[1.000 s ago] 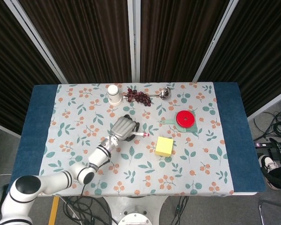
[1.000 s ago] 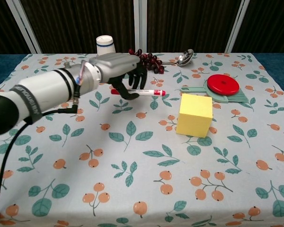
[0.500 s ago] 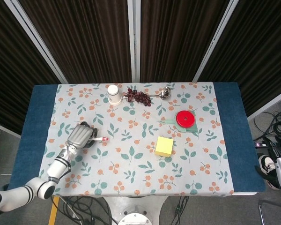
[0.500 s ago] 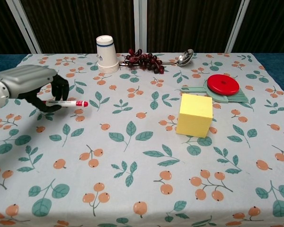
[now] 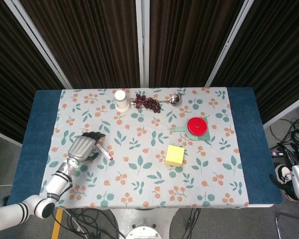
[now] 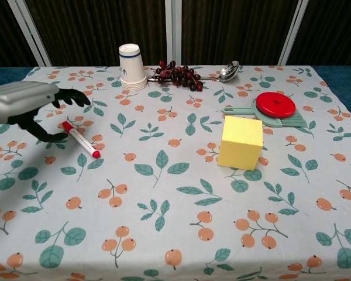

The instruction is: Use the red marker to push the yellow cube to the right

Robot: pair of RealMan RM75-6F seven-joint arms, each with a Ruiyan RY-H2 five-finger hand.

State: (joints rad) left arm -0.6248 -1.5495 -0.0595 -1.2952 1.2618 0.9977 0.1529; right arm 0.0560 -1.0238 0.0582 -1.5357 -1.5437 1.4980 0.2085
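1 red marker [image 6: 80,139], slim cylinder, lies flat on the patterned cloth of the table [image 5: 139,189], just beside the left hand [image 6: 29,105], whose dark fingers [image 6: 75,97] are spread apart and hold nothing. Yellow cube [image 6: 241,142], matte with sharp edges, sits well right of it, bare cloth between them and on the cube's right. Right hand not visible.

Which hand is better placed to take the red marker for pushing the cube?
The left hand: it is open right beside the marker, which lies on the cloth at the table's left side, well left of the cube. The right hand is not in view.
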